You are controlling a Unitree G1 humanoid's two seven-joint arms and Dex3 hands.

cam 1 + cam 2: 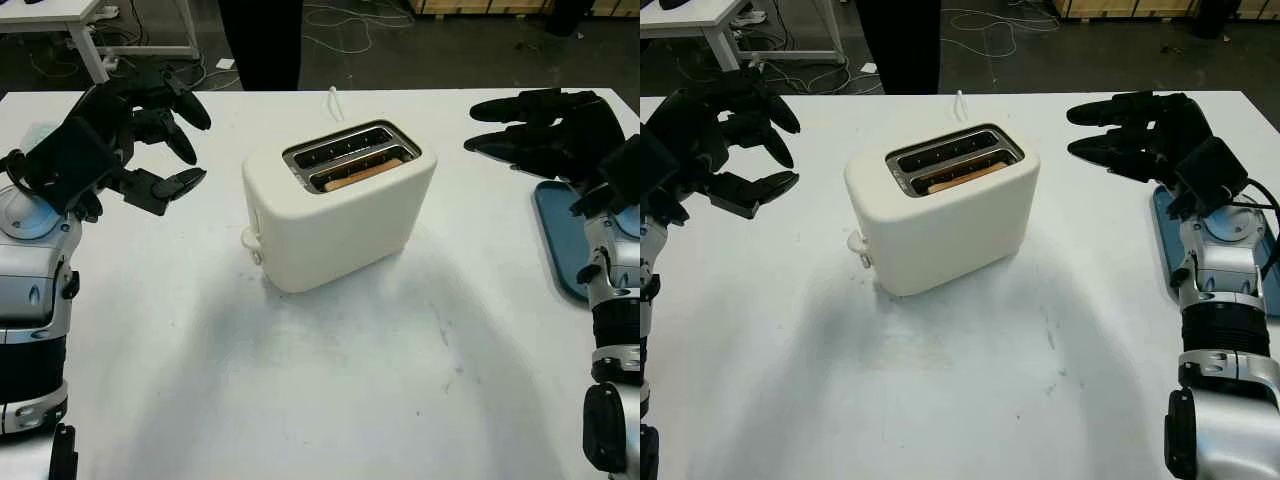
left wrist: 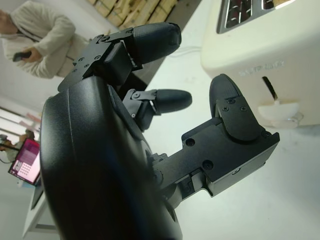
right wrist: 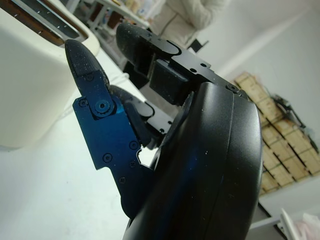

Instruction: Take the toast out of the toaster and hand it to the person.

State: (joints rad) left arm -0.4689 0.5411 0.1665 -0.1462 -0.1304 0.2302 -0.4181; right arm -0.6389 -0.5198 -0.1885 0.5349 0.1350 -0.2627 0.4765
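A: So, how far along are we?

B: Barely begun, we'd judge. The toast (image 1: 357,177) sits down in the nearer slot of the cream toaster (image 1: 335,218), its browned top edge just below the slot's rim. The farther slot looks empty, though we can't see down to its bottom.

A: And our hands?

B: Both hold nothing. The left hand (image 1: 140,125) hovers off the toaster's left side, well apart from it, its fingers (image 2: 165,100) apart and a little bent, with nothing between them. The right hand (image 1: 1140,133) hovers off the toaster's right side, open too, with its fingers (image 3: 90,72) pointing toward the toaster. Neither touches anything.

A: So what remains?

B: All of it: reaching over the slot, pinching the toast, lifting it clear and passing it across. The lever knob (image 1: 251,240) on the toaster's end stands low on its track, so we reckon little toast will stick up to grip.

A: The surroundings?

B: A plain white bench (image 1: 330,390), faintly scuffed, with a blue tray (image 1: 560,235) at its right edge. Beyond the far edge stands a person in dark trousers (image 1: 262,40) on a dark floor strewn with cables (image 1: 345,25), a white table (image 1: 60,15) at far left. The wrist views show a person in a pale top (image 2: 37,42) and stacked crates.
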